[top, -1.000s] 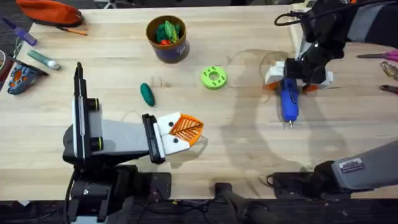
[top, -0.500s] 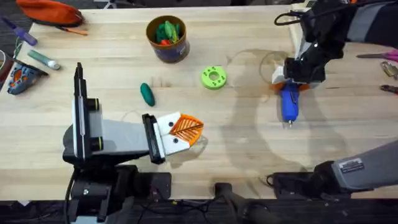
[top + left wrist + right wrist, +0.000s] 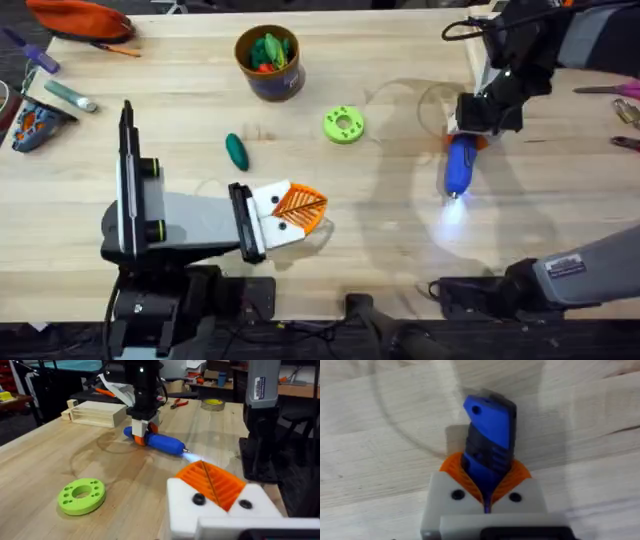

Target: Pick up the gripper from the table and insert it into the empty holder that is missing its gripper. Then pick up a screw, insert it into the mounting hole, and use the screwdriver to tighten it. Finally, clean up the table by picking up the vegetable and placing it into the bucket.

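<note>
Clamping my right fingers (image 3: 487, 491) around the blue electric screwdriver (image 3: 459, 165) at the counter's (image 3: 400, 230) three o'clock, its lit tip low, while my left fingers (image 3: 290, 212) rest narrow at six.

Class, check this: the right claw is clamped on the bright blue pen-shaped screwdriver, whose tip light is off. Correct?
Not quite. The right claw is clamped on the bright blue pen-shaped screwdriver, but its tip light is on: the overhead view shows a bright glow on the wooden table at its tip.
</note>
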Robot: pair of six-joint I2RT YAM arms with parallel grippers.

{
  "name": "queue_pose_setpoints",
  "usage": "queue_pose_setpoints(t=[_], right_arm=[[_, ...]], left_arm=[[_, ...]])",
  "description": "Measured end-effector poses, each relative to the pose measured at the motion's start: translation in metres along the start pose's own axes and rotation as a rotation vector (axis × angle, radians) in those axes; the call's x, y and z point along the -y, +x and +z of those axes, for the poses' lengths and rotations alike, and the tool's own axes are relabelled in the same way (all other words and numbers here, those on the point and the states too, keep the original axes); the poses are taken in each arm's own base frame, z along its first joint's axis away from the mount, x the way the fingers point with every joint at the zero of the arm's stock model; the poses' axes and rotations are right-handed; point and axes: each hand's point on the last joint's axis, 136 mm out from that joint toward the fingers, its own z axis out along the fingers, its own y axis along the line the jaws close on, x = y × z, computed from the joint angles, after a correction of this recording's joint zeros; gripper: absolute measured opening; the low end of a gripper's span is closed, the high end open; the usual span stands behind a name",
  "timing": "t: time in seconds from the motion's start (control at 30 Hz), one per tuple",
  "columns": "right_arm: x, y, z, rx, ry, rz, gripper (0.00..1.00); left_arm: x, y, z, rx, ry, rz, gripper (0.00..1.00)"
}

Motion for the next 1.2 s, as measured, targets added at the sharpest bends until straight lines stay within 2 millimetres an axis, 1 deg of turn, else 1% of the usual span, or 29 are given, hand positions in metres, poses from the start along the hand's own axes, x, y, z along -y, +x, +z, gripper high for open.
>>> queue_pose_setpoints(t=[0.37, 0.43, 0.5, 0.57, 0.67, 0.77, 0.87, 0.93, 0.97, 1.07, 1.1, 1.2], right_arm=[[0.001, 0.002, -0.002, -0.006, 0.002, -0.001, 0.022], [0.001, 0.003, -0.008, 0.007, -0.001, 0.000, 0.022], [0.001, 0.000, -0.022, 0.041, -0.012, 0.003, 0.022], [-0.001, -0.007, -0.044, 0.108, -0.041, 0.007, 0.022], [-0.007, -0.021, -0.086, 0.244, -0.108, 0.012, 0.022], [-0.013, -0.032, -0.138, 0.402, -0.181, 0.012, 0.022], [-0.016, -0.035, -0.186, 0.557, -0.239, 0.002, 0.022], [-0.021, -0.033, -0.214, 0.652, -0.274, -0.024, 0.022], [-0.026, -0.031, -0.229, 0.699, -0.299, -0.052, 0.022], [-0.044, -0.020, -0.262, 0.805, -0.379, -0.145, 0.022], [-0.060, -0.007, -0.288, 0.874, -0.457, -0.224, 0.022], [-0.073, 0.006, -0.309, 0.929, -0.528, -0.285, 0.022]], left_arm=[[0.000, 0.000, 0.000, 0.000, 0.000, 0.000, 0.014], [0.000, 0.000, 0.000, 0.000, 0.000, 0.000, 0.014], [0.000, 0.000, 0.000, 0.000, 0.000, 0.000, 0.014], [0.000, 0.000, 0.000, 0.000, 0.000, 0.000, 0.014], [0.000, 0.000, 0.000, 0.000, 0.000, 0.000, 0.014], [0.000, 0.000, 0.000, 0.000, 0.000, 0.000, 0.014], [0.000, 0.000, 0.000, 0.000, 0.000, 0.000, 0.014], [0.000, 0.000, 0.000, 0.000, 0.000, 0.000, 0.014], [0.000, 0.000, 0.000, 0.000, 0.000, 0.000, 0.014], [0.000, 0.000, 0.000, 0.000, 0.000, 0.000, 0.014], [0.000, 0.000, 0.000, 0.000, 0.000, 0.000, 0.014], [0.000, 0.000, 0.000, 0.000, 0.000, 0.000, 0.014]])
